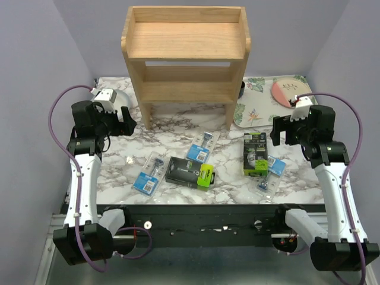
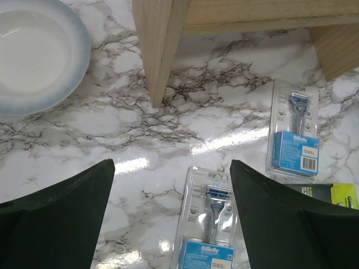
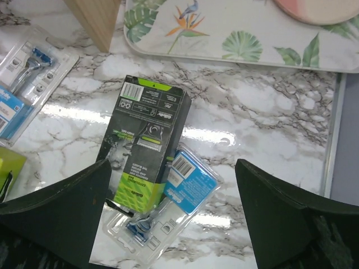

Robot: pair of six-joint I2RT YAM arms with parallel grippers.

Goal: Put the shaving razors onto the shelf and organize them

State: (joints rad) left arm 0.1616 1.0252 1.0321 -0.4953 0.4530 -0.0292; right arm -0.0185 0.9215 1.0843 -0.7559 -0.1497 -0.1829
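Five razor packs lie on the marble table in front of the wooden shelf [image 1: 185, 56]. Three are clear blister packs: one at the left [image 1: 151, 174], one in the middle [image 1: 202, 146], one at the right [image 1: 269, 174]. Two are black boxes with lime-green ends: one in the middle [image 1: 190, 172], one at the right [image 1: 255, 154] partly lying on the right blister pack [image 3: 168, 204]. My left gripper [image 1: 116, 120] is open and empty, raised above the left blister pack [image 2: 210, 224]. My right gripper [image 1: 291, 129] is open and empty, raised above the right box [image 3: 143, 145].
A floral tray [image 1: 252, 104] with a pink plate [image 1: 290, 90] sits at the back right, beside the shelf's right leg [image 3: 95, 19]. A white bowl [image 2: 33, 53] sits at the back left near the shelf's left leg [image 2: 157, 45]. The table's right edge [image 3: 331, 134] is close.
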